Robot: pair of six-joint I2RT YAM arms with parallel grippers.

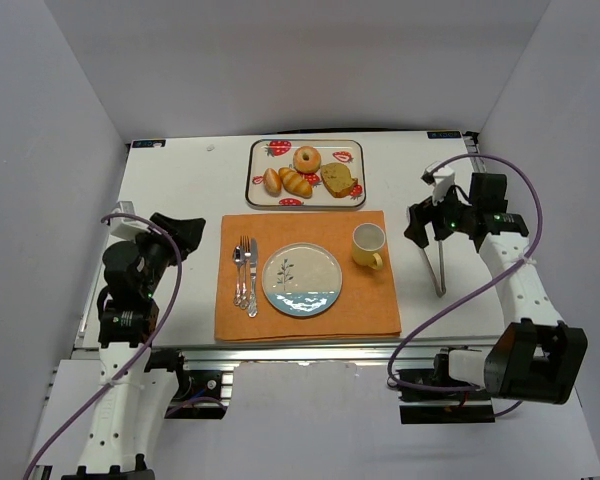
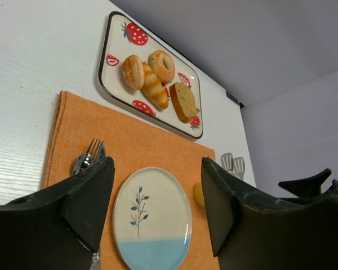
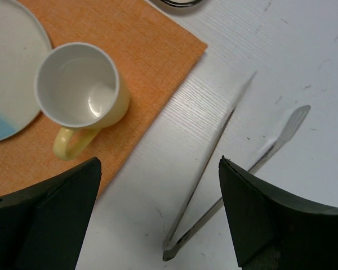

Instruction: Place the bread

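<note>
Lying on a strawberry-print tray (image 1: pixel 355 150) at the far middle of the table (image 1: pixel 170 180), well apart from both grippers: the bread (image 2: pixel 152 86), four pieces side by side. Reads from overhead as a round roll (image 1: pixel 272 181), a twisted roll (image 1: pixel 297 184), a ring doughnut (image 1: pixel 307 158) and a brown slice (image 1: pixel 338 180). Comes closer in the left wrist view, with the round roll touching the twisted one. Barely enters the right wrist view: only a sliver of tray rim at the top edge.

Just nearer than the tray, an orange mat (image 1: pixel 370 300). Carries a plate (image 1: pixel 301 280) with a leaf sprig and a blue band, cutlery (image 1: pixel 245 275) to the left of it and a yellow cup (image 1: pixel 368 245) to the right, handle toward the near edge. Looks down into the cup from the right wrist and from overhead: white inside, glossy at the bottom.

On bare table right of the mat, tongs (image 1: pixel 437 265). Appear in the right wrist view between the two dark fingers, arms spread, joined end nearest the camera.

At the left side, held high, the left gripper (image 1: pixel 190 232). Points toward the mat, jaws wide, gripping nothing, framing the plate in its own view. At the right side, bent inward, the right gripper (image 1: pixel 420 225). Hangs over the far end of the tongs, jaws spread wide, nothing held.
</note>
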